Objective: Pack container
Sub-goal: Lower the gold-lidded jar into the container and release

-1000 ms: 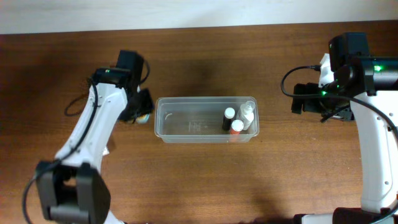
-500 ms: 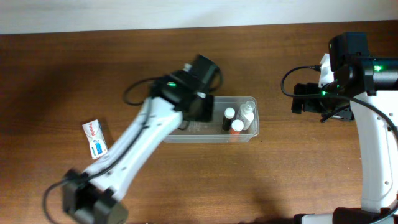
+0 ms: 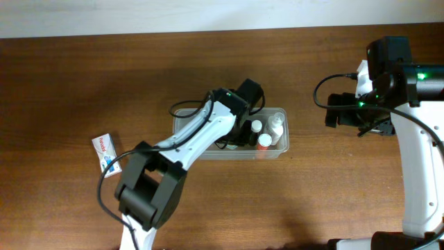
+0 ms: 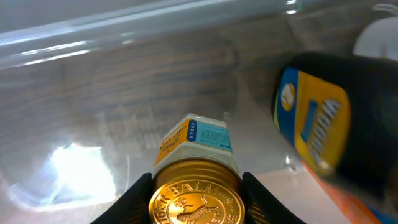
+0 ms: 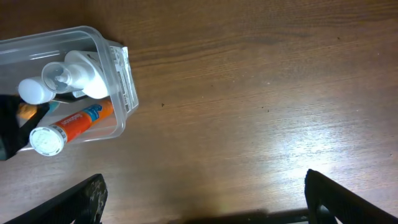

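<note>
**A robotics lab bench**

A white, jointed left robot arm point(image 3: 201, 132) and a matching right robot arm point(image 3: 416, 160) stand at a dark brown wood-grain surface point(image 3: 69, 83) against a pale wall point(image 3: 208, 14). A looping black cable point(image 3: 316, 94) and a green status light point(image 3: 420, 75) show on the right one. On the wood sit sample goods: a clear plastic rectangular tub point(image 5: 118, 68) of small toiletries, among them a gold-lidded jar point(image 4: 196, 199), and a white-and-blue carton point(image 3: 106, 154).
</note>
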